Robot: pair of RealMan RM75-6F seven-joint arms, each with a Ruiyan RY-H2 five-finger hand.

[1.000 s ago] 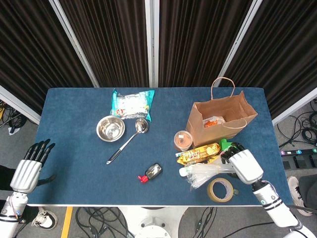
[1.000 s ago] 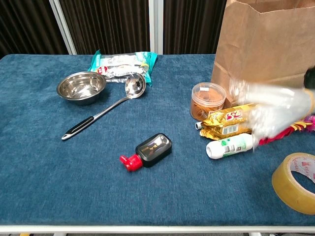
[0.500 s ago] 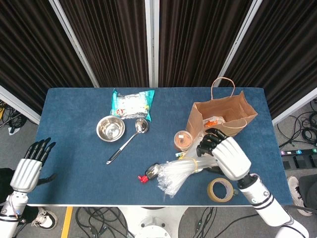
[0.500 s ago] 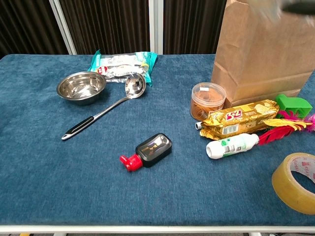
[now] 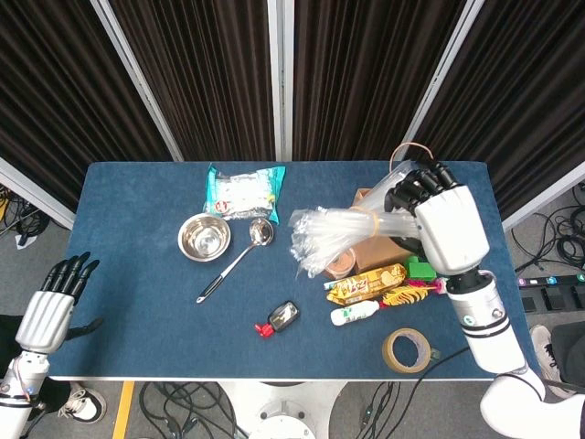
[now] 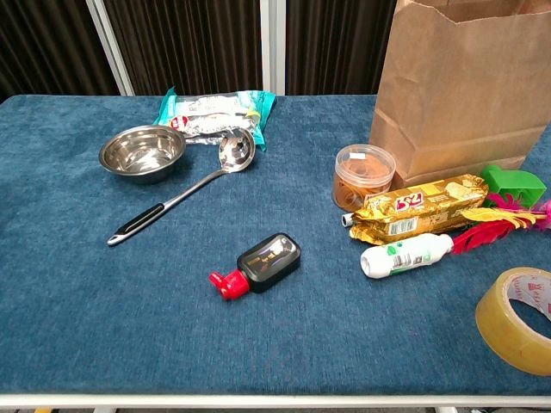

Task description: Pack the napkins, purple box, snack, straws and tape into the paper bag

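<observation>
Straws (image 5: pixel 343 235) now lifted off table, up over paper bag (image 6: pixel 465 86) w/ right hand (image 5: pixel 445 224) clutching the bundle. Left hand (image 5: pixel 50 306) unchanged off table edge, fingers spread, holding nothing.

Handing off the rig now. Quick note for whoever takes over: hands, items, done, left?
Right hand holds the straws above the paper bag, not yet dropped.
Left hand is open, off the table's left edge.
Something orange was in the bag earlier; now hidden.
Still on the table: napkins, snack, tape.
Purple box: cannot see it.
Left: drop the straws, then pack the rest.
</observation>
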